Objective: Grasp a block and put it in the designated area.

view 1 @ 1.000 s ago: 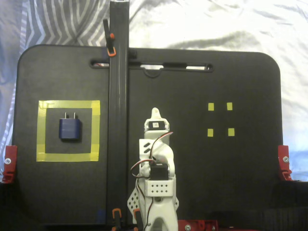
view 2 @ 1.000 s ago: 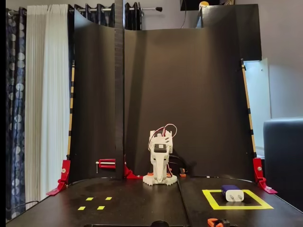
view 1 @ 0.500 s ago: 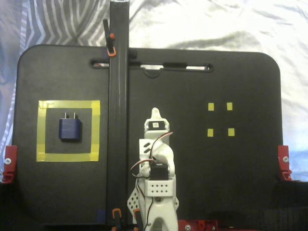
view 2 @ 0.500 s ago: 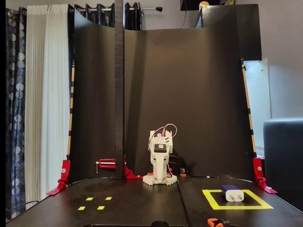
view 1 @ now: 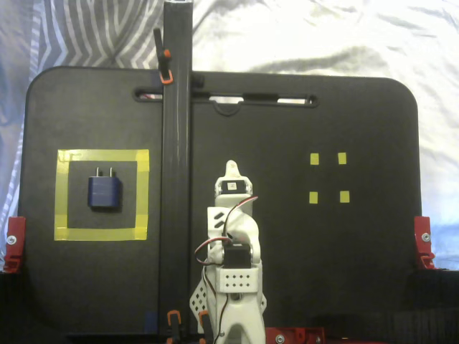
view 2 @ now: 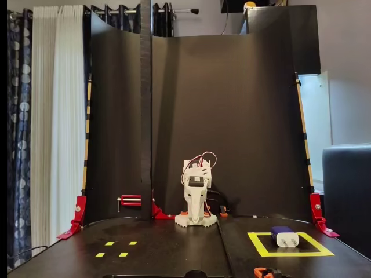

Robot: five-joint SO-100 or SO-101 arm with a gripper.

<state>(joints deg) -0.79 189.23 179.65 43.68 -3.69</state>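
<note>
The block (view 1: 104,192) already lay inside the yellow tape square (view 1: 63,193) at the left of the top-down view, prongs toward the upper edge, so the job looked finished. The arm (view 1: 231,244) was folded at lower centre, well apart from it; whether its gripper (view 1: 230,170) was apart or together I could not tell. The black tabletop (view 1: 301,107) carried four small yellow marks (view 1: 328,177); behind stood a dark backdrop (view 2: 226,116) and curtains (view 2: 35,127).

A curved black backdrop (view 2: 232,116) rises behind the black bench (view 2: 162,252), with patterned curtains (view 2: 23,116) at the left. A dark armchair (partly seen) (view 2: 346,191) stands by the bench's right edge; rumpled white bedding (view 1: 323,36) lies beyond the far edge.
</note>
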